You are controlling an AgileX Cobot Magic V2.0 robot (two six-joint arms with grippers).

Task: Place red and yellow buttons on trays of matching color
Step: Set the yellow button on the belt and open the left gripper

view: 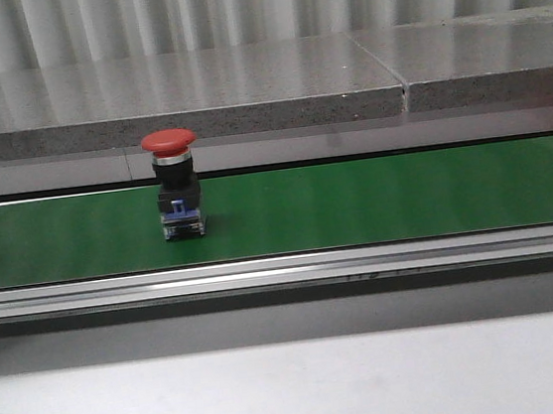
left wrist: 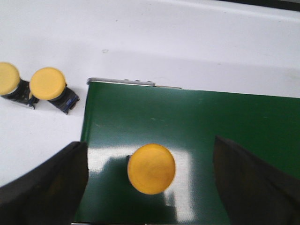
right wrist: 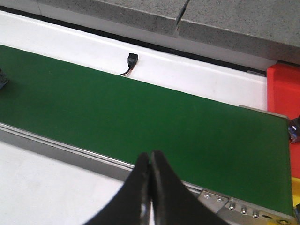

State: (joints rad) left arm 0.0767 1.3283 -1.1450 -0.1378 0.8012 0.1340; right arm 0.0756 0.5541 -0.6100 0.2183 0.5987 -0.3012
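Corrugated metal wall at the back, grey speckled stone ledge below it, green conveyor belt running left to right across the front view, aluminium rail along the near edge, pale table in front. Red button upright on the belt, left of centre, red mushroom cap on top, black body, blue-and-clear contact block at the base. Neither arm visible in the front view. Left wrist view: left gripper wide open, dark fingers spread on either side of a yellow button standing on the belt near its end; no contact between pads and cap. Two more yellow buttons lying close together on the white surface just beside the belt end, off the belt. Right wrist view: right gripper fully closed, fingertips pressed together, nothing between them, hanging over the near rail of the belt. Red tray at the far belt end, only partly in frame. Small black connector with wires on the white strip behind the belt.
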